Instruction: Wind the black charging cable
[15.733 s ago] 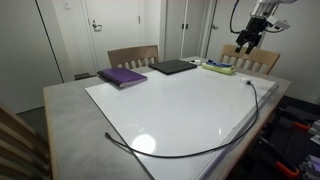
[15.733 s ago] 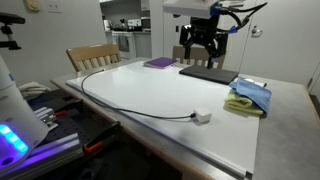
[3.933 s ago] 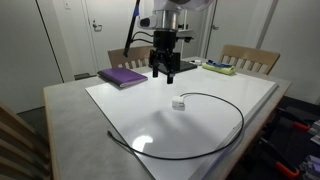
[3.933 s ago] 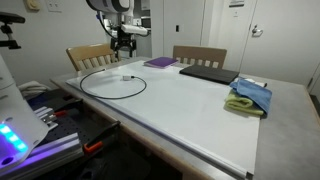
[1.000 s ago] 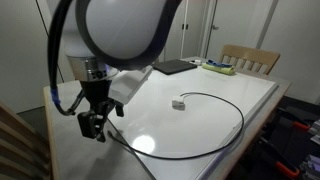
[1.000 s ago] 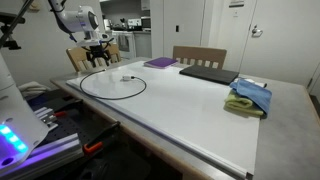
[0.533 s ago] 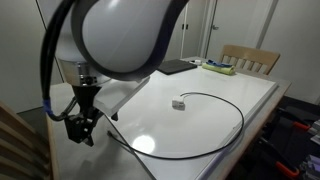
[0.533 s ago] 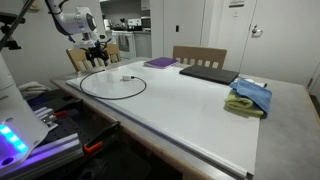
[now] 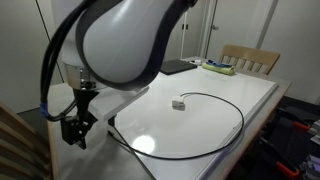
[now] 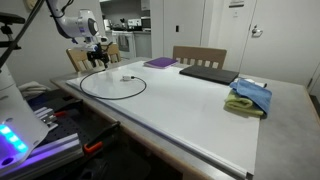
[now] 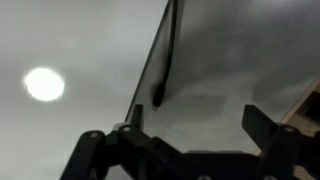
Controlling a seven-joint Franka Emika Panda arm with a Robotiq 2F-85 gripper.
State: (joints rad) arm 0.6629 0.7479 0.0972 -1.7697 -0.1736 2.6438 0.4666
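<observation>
Tool [image 9: 75, 131] hangs by the left edge of the tabletop [image 9: 205, 128]. My wrist view shows its fingers apart with nothing between them. Black charging cable [image 9: 243, 120] lies in an open loop on the tabletop, plug [image 9: 178, 103] inside the loop, loose tip beside the tool.

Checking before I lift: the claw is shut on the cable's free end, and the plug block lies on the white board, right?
No: the wrist view shows the claw open, the black charging cable unheld. The plug block is on the white board.
</observation>
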